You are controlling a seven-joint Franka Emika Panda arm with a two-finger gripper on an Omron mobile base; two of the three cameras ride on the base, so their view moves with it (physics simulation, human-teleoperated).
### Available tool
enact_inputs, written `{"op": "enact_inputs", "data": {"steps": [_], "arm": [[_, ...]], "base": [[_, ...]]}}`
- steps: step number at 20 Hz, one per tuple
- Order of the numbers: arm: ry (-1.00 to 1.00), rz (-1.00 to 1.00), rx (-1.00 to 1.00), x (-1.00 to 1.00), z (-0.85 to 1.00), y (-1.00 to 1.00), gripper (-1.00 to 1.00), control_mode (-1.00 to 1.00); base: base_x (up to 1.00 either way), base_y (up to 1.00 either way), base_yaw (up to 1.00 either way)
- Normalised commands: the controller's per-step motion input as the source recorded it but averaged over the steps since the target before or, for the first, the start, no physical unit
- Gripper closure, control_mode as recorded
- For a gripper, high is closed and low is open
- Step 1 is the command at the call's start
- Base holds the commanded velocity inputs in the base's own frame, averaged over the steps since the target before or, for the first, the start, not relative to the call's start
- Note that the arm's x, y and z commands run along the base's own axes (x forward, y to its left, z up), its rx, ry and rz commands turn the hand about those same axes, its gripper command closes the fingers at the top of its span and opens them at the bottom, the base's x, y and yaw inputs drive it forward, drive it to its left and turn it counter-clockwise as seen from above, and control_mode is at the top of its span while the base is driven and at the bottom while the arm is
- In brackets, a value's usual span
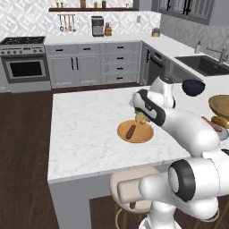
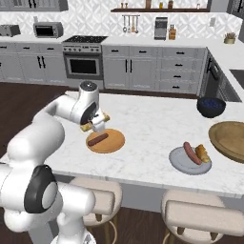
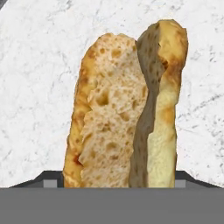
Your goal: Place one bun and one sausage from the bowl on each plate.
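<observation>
hand view shows the tool (image 3: 118, 186) closed around a split bun (image 3: 127, 105) above the white tabletop (image 3: 35, 87). it hangs beside the orange-brown plate (image 2: 114, 143), where one sausage (image 2: 97, 139) lies. the grey plate (image 2: 178, 162) and wooden bowl (image 2: 228, 138) stand well apart.

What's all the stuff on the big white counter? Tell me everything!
bun: two, golden; one in the fingers by the orange-brown plate, one on the grey plate
sausage: two, reddish-brown; one on each plate
orange-brown plate: one, counter's middle
grey plate: one, near the front edge
wooden bowl: one, tan, right end
dark bowl: one, blue-black, behind it
stools: two, beige, under the counter
gripper: one, white, fingers around a bun
</observation>
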Motion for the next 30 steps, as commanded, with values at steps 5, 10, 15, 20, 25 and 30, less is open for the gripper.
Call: {"op": "enact_inputs", "data": {"steps": [5, 10, 15, 20, 25, 30], "arm": [[0.2, -0.15, -0.01, 1.0, -0.85, -0.56, 1.0, -1.0], [0.07, -0.05, 0.0, 0.65, -0.62, -0.39, 1.0, -1.0], [0.0, 0.01, 0.0, 0.04, -0.49, 0.27, 1.0, -1.0], [-0.02, 0.0, 0.0, 0.0, -0.46, 0.17, 1.0, -1.0], [0.0, 0.0, 0.0, 0.0, -0.16, 0.03, -1.0, -1.0], [0.0, 0.0, 0.03, 0.0, 0.01, 0.02, -1.0, -1.0]], "base": [[0.0, 0.0, 0.0], [0.0, 0.0, 0.0], [0.0, 0.0, 0.0], [0.0, 0.0, 0.0], [0.0, 0.0, 0.0], [0.0, 0.0, 0.0]]}}
